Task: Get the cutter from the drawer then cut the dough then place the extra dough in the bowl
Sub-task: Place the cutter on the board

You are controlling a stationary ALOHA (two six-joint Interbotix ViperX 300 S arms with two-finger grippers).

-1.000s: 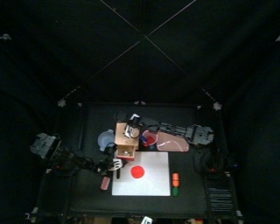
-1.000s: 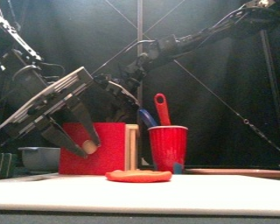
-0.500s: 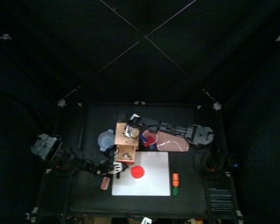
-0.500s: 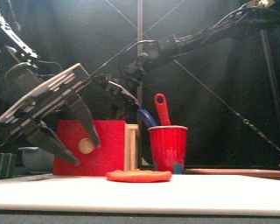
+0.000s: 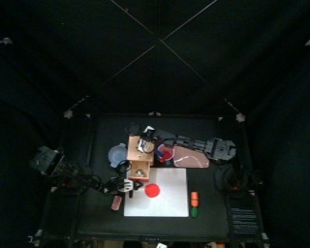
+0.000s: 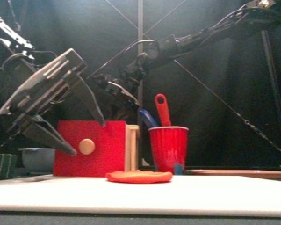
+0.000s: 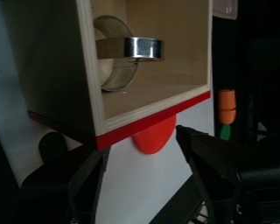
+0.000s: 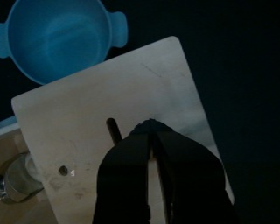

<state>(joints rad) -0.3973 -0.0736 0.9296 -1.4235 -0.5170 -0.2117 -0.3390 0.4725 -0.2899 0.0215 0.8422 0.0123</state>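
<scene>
The pale wooden box [image 5: 140, 152] stands behind the white cutting board [image 5: 170, 180]. Its drawer is pulled out by the red front [image 6: 90, 148], and the round metal cutter [image 7: 129, 51] lies inside. My left gripper [image 7: 133, 145] is open just in front of the drawer knob [image 7: 157, 138], one jaw to each side and not touching it. In the front view the left gripper [image 6: 75, 132] hangs over the red front. My right gripper [image 8: 150, 131] is shut with its tips on the box top [image 8: 101, 92]. A flat red dough disc [image 5: 154, 191] lies on the board. The blue-grey bowl [image 5: 117, 155] sits left of the box.
A red cup [image 6: 169, 146] with a red knife [image 6: 163, 107] and a blue knife [image 6: 147, 119] stands right of the box. An orange and green toy food [image 5: 194, 201] lies at the board's right edge.
My left gripper has let go of the drawer knob, lifted and drawn back to the left; the knob now shows free. The right arm has stayed on the box.
</scene>
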